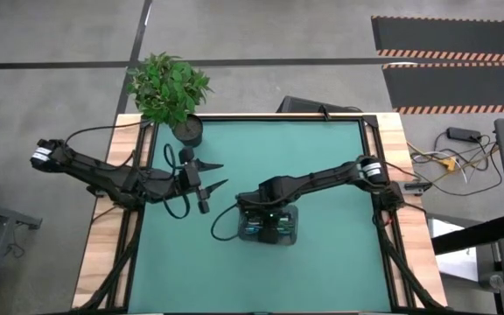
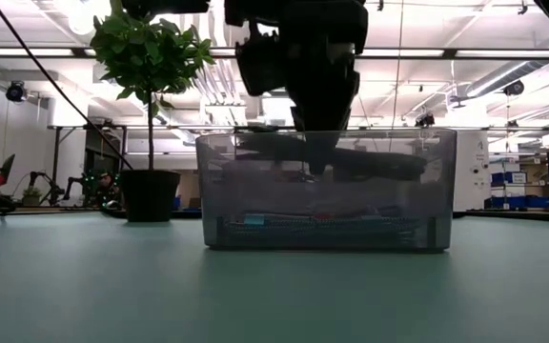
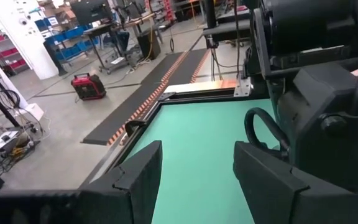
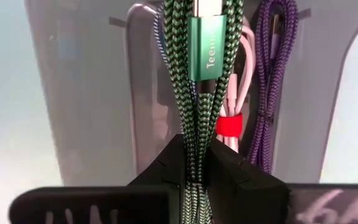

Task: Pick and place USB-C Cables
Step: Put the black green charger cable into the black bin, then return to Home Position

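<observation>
My right gripper (image 1: pixel 268 224) reaches down into the grey translucent tray (image 1: pixel 294 231) near the middle of the table and is shut on the green braided cable bundle (image 4: pixel 197 93). Beneath it in the tray lie a white cable with a red tie (image 4: pixel 229 127) and a dark purple-navy cable (image 4: pixel 269 81). A bluish strand (image 4: pixel 159 50) shows behind the green one. In the low view the right gripper (image 2: pixel 315 162) dips inside the tray wall (image 2: pixel 246 191), with cables along the tray floor (image 2: pixel 322 221). My left gripper (image 1: pixel 215 175) hangs open over the mat, left of the tray. My right gripper pinches the green bundle (image 4: pixel 196 155) between its two fingers (image 4: pixel 241 180), several strands together, coming from above and pointing down. The bundle runs along the fingers and on past their tips, its metal-green plug (image 4: pixel 207 46) beyond them. Whether its far end rests on the tray floor, I cannot tell.
A potted plant (image 1: pixel 169 87) stands at the table's far left corner, also showing left of the tray in the low view (image 2: pixel 151 57). Green mat (image 1: pixel 339 175) lies bare to the right and near side of the tray. My left gripper (image 3: pixel 197 149) faces across the mat toward the right arm.
</observation>
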